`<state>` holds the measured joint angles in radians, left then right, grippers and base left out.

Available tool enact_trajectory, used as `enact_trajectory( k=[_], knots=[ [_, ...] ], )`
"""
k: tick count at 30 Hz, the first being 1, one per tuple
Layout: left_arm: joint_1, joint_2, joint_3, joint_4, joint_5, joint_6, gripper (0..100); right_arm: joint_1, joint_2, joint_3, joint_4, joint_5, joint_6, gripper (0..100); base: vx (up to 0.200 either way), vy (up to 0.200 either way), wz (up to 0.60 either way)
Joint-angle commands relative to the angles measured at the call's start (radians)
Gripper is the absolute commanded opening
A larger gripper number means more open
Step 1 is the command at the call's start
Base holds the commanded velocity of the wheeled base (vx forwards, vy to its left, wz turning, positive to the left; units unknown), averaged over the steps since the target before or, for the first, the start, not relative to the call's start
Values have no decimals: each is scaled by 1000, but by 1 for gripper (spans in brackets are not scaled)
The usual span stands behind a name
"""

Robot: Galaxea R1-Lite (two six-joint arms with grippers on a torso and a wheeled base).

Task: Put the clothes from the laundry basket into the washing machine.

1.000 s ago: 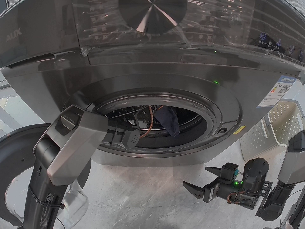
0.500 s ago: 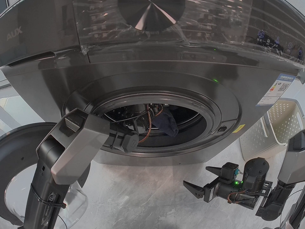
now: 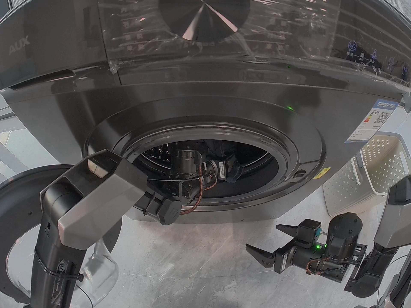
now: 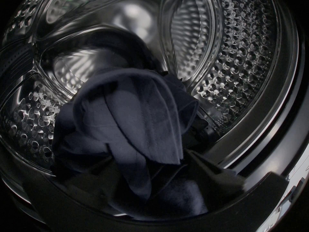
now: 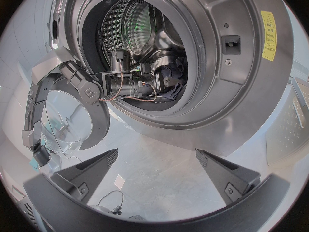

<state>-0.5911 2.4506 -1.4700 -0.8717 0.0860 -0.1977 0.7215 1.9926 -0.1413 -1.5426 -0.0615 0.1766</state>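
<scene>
Dark blue garment (image 4: 141, 120): it is lying bunched and folded over itself at the front of the drum (image 4: 244, 49), just inside the lower lip of the opening, with one flap hanging down over the rest.
Washing machine (image 3: 205, 103): the dark grey front-loader is standing open, and its round opening is facing the robot.
Door (image 3: 21, 202): it is hanging swung out on the robot's left side of the machine, its clear bowl-shaped window pointing away from the drum.
Left gripper (image 3: 227, 167): it is sitting inside the opening, low in the drum and right against the garment. Cloth is covering its tip, but it is still spread apart, not gripping the fabric.
Right gripper (image 3: 263, 238): it is hovering over the floor (image 3: 205, 257) in front of the machine, below and to the right of the opening. Its jaws are standing wide apart and holding nothing.
Laundry basket (image 3: 381, 167): the white perforated basket is standing on the floor just beside the machine's right corner, well apart from the garment.
</scene>
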Motion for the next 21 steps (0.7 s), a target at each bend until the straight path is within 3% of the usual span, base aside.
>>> enact_trajectory(
  k=[1, 7, 12, 21],
  knots=[
    [-3, 10, -10, 16, -6, 3, 0, 3, 2, -1, -1, 0, 0, 100, 0, 0, 0],
    [8, 53, -130, 16, 17, -2, 0, 3, 0, -9, -1, 0, 0, 100, 0, 0, 0],
    [28, 108, -303, -6, 120, -6, 0, 1, 0, -14, -1, 0, 1, 100, 0, 0, 0],
    [48, 179, -478, -56, 156, 0, 0, 1, 0, -17, -1, 0, 1, 100, 0, 0, 0]
  ],
)
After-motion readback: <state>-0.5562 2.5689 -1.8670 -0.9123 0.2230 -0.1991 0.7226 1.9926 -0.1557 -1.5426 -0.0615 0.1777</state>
